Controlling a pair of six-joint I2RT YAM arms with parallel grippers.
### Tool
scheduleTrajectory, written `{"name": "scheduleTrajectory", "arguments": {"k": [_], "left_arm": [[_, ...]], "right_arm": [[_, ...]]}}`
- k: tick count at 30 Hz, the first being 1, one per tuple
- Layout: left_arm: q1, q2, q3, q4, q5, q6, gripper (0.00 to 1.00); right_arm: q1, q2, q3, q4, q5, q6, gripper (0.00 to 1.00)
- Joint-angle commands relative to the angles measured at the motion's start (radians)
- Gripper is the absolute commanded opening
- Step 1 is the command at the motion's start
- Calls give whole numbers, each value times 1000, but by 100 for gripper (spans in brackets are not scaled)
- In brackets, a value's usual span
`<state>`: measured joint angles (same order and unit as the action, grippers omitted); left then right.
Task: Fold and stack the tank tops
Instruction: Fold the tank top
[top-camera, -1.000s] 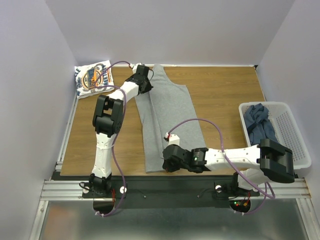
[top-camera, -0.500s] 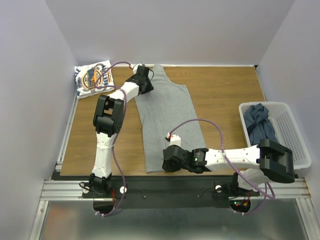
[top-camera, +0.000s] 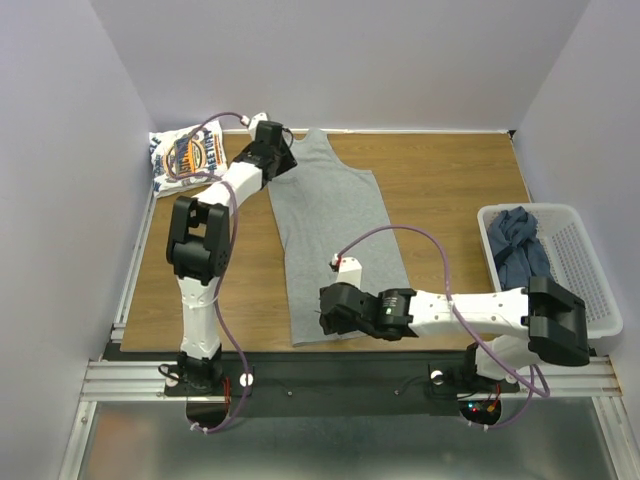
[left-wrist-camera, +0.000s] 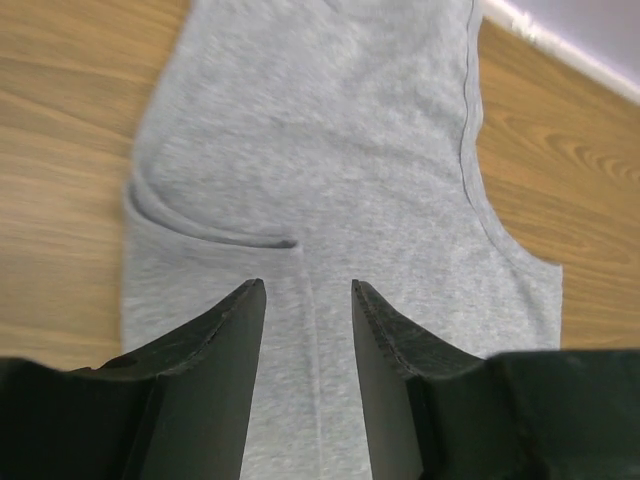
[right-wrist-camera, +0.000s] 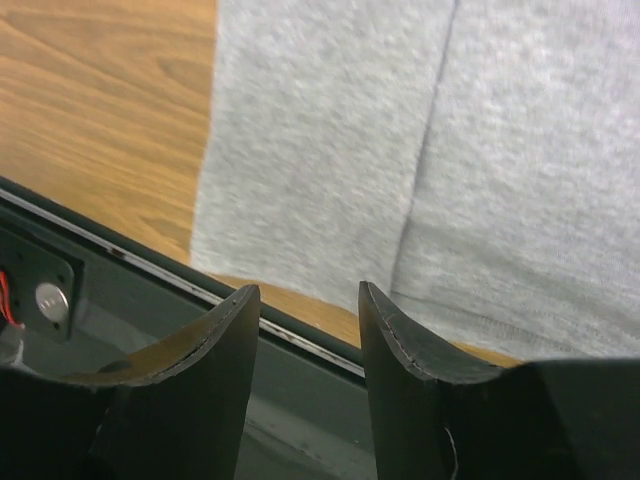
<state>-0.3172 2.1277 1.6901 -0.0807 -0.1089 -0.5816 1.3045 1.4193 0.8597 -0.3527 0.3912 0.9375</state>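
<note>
Grey top (top-camera: 335, 210) lies between printed top (top-camera: 177, 160) and basket (top-camera: 585, 270).

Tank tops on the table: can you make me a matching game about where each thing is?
Things:
1. grey tank top
2. white printed tank top
3. dark blue tank tops
4. basket

Places:
A. bunched inside the basket
B. at the right edge of the table
C. folded in the far left corner
D. in the middle, with its left side folded in

Pairs: 1-D, 2-C, 3-A, 4-B
</note>
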Motion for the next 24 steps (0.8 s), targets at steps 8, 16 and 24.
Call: {"name": "scheduleTrajectory", "arguments": {"k": [8,16,24], "left_arm": [[118,-25,-38,2,53,37,41],[129,37,-40,-7,89,74,45],[130,74,-33,-13,95,88,45]], "right_arm": [[59,282,334,-66,35,-114,49],[65,421,414,-72,15,-124,47],[99,457,429,-91,29,-105,44]]}}
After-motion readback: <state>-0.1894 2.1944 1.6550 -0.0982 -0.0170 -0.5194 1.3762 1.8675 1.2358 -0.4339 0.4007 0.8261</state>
